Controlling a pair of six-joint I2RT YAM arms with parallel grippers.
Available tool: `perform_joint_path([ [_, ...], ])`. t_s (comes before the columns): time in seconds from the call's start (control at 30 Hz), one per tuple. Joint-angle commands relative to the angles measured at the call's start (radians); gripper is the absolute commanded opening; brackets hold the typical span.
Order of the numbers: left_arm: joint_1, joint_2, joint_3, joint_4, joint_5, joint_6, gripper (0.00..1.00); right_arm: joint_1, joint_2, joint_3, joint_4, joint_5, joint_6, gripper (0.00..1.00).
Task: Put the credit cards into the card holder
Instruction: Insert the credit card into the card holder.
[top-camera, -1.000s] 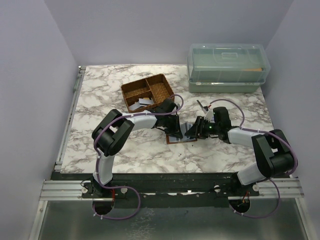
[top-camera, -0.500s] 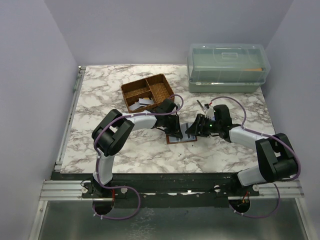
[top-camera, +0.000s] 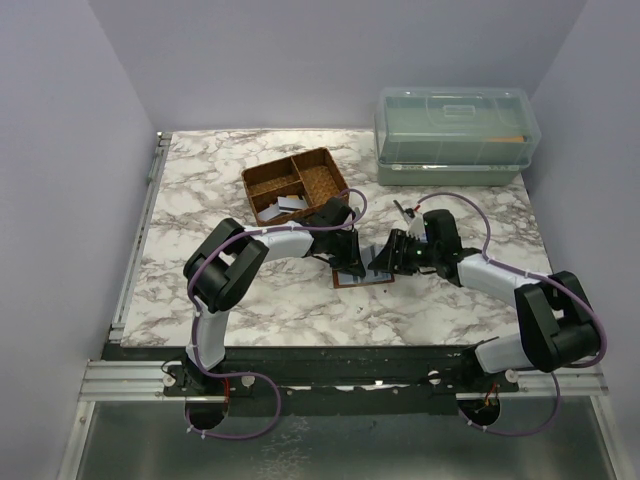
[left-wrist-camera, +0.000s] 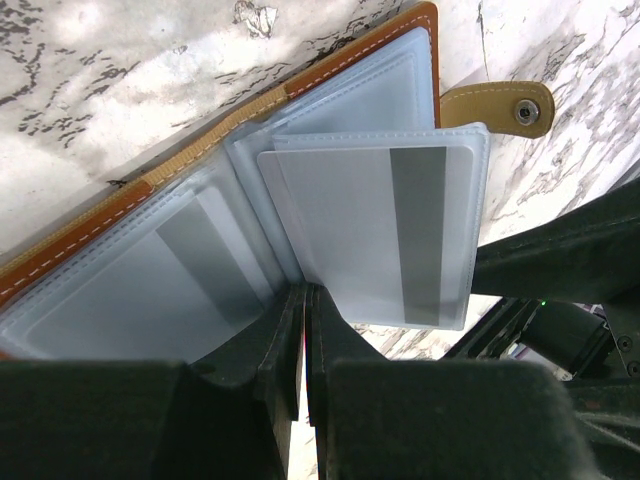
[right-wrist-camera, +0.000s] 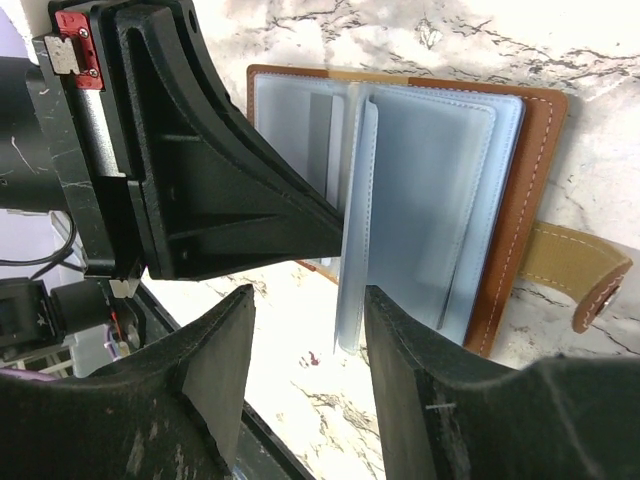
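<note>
Card holder (top-camera: 360, 277) lies open on counter (top-camera: 200, 190), between both arms. Left gripper (left-wrist-camera: 304, 300) has fingers together, tips pinning fold beside striped card (left-wrist-camera: 370, 235) in its sleeve. Right gripper (right-wrist-camera: 305, 360) is apart, straddling upright sleeve leaf (right-wrist-camera: 352, 250). Spare credit cards (top-camera: 285, 207) sit in basket (top-camera: 285, 162).

Best way, I reckon: pin fold firmly, pinch leaf edge only, no dragging.

One card holder (right-wrist-camera: 530, 200); one basket (top-camera: 322, 183); one lidded box (top-camera: 455, 130).
</note>
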Motion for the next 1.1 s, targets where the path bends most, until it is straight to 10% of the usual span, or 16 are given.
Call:
perform_joint_path([
  [0.0, -0.002, 0.009, -0.025, -0.018, -0.004, 0.012, 0.11, 0.015, -0.012, 0.03, -0.03, 0.03, -0.016, 0.52],
  [0.47, -0.002, 0.019, -0.027, -0.013, 0.001, 0.011, 0.11, 0.018, -0.056, 0.047, -0.133, 0.166, -0.023, 0.65],
  [1.07, -0.001, 0.019, -0.028, -0.01, 0.006, 0.01, 0.1, 0.018, 0.025, 0.03, -0.012, 0.056, 0.005, 0.55],
])
